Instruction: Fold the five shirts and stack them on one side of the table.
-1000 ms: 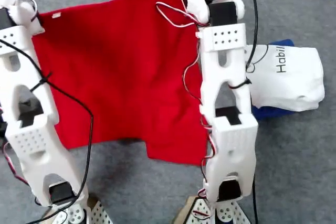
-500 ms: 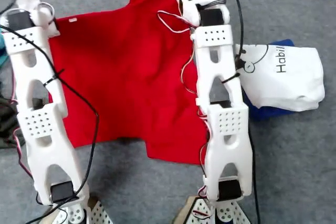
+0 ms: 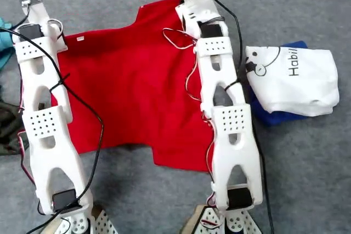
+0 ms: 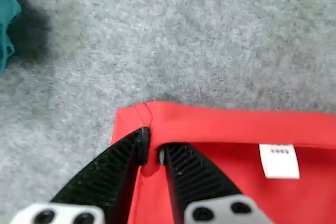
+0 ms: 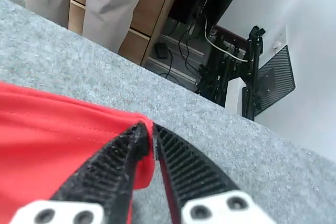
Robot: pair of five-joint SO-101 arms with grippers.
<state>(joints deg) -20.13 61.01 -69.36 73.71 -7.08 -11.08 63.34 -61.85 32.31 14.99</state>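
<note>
Grey desk (image 3: 307,163) from above carries the red shirt (image 3: 131,91) spread flat, folded shirts (image 3: 296,80) stacked beside it; left wrist view: left fingers (image 4: 113,169) pinch a far corner; right wrist view: right fingers (image 5: 110,169) pinch the far edge, likely to fold it.

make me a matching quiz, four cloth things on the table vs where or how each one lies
1 red shirt
2 white shirt
3 blue cloth
4 teal cloth

a folded, lying on top of another cloth
b under the white shirt
c spread out flat
d at the left edge of the table

Pairs: 1-c; 2-a; 3-b; 4-d
</note>
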